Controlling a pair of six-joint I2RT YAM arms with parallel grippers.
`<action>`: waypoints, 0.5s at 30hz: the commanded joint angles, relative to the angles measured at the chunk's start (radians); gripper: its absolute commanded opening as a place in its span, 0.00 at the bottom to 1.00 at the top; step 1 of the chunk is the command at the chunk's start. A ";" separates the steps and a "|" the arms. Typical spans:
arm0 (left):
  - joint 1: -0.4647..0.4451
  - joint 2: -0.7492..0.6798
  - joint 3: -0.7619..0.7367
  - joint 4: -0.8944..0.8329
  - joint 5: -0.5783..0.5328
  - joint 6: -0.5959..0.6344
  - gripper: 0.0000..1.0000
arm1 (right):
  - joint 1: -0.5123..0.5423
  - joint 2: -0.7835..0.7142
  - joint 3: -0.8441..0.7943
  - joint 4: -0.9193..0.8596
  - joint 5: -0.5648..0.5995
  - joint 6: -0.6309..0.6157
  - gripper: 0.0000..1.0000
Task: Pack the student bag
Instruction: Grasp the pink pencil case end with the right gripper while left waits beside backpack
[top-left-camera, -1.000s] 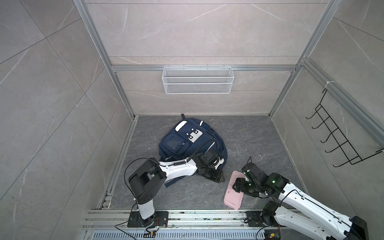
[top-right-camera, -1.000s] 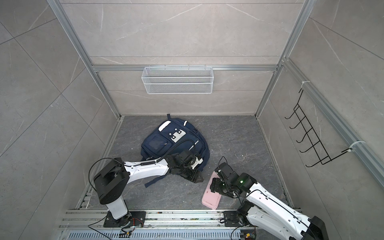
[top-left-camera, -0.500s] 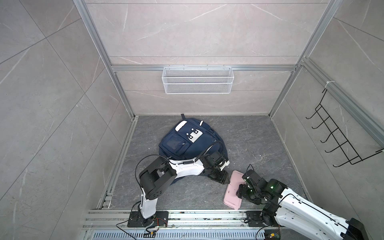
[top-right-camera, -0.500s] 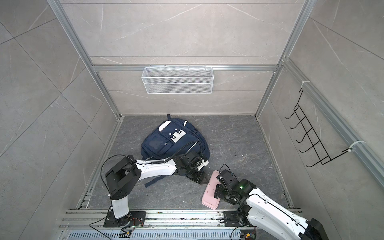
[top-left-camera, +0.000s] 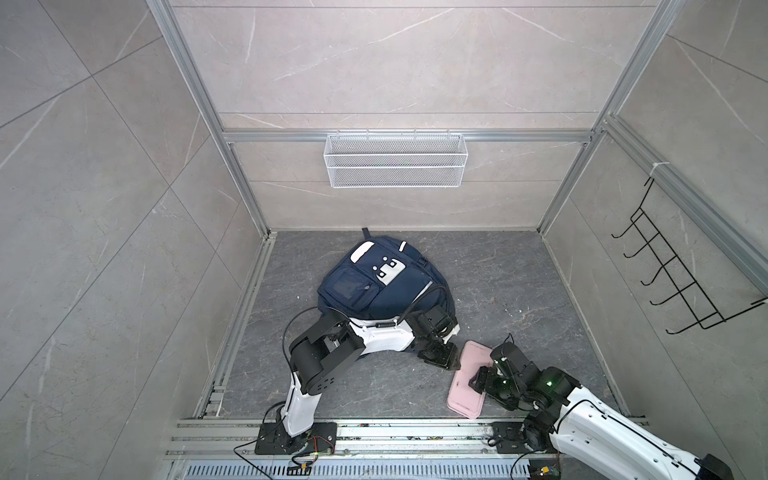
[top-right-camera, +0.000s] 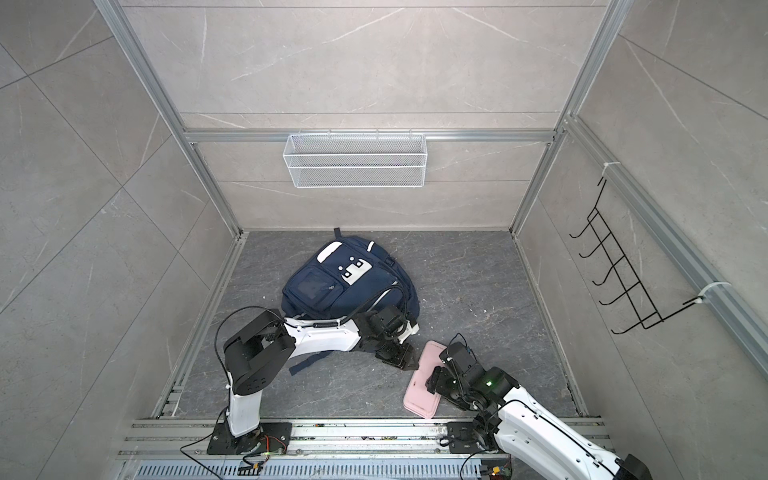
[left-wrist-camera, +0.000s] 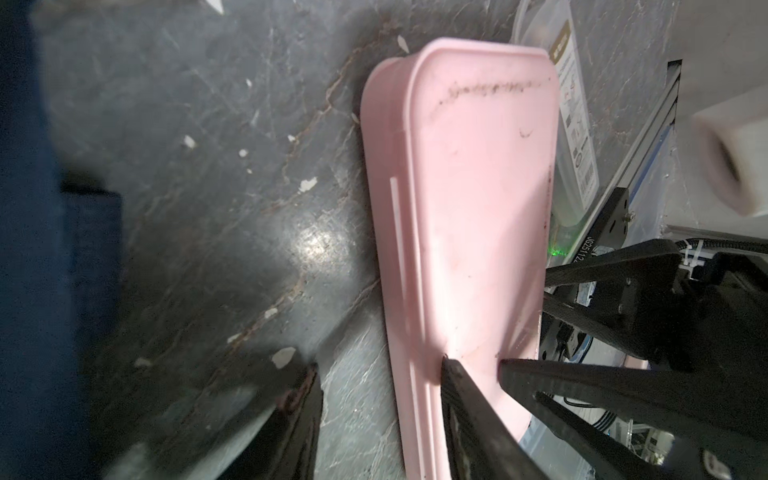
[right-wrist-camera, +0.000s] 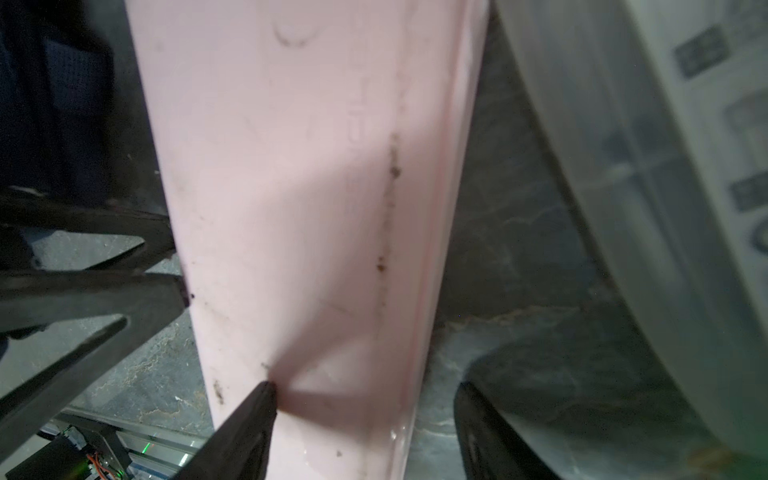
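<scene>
Toward the back of the grey floor (top-left-camera: 519, 282) lies the student bag (top-left-camera: 374, 286), pockets up. Nearer my bases, a pink case (top-left-camera: 465, 386) lies flat. My left gripper (left-wrist-camera: 374, 374) and right gripper (right-wrist-camera: 361, 390) each straddle one of its edges, part-open, clamping nothing.

A dark grey stone floor (top-left-camera: 519, 282) carries a navy backpack (top-left-camera: 374, 286), a pink case (top-left-camera: 467, 386) near it, and scattered pale specks (left-wrist-camera: 307, 183).

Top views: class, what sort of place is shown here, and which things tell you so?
Probably a robot test cell dressed as a tiled room: aluminium frame on the walls, left arm and right arm bolted to a floor rail, wire basket on the back wall.
</scene>
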 joint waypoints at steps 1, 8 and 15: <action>-0.004 0.008 0.019 0.003 0.006 -0.018 0.48 | -0.015 -0.008 -0.032 0.003 0.022 0.016 0.70; -0.004 0.022 0.010 0.003 0.010 -0.030 0.42 | -0.026 -0.041 -0.059 0.017 0.031 0.029 0.69; -0.003 0.032 0.006 0.001 0.012 -0.036 0.38 | -0.032 -0.044 -0.078 0.047 0.030 0.032 0.69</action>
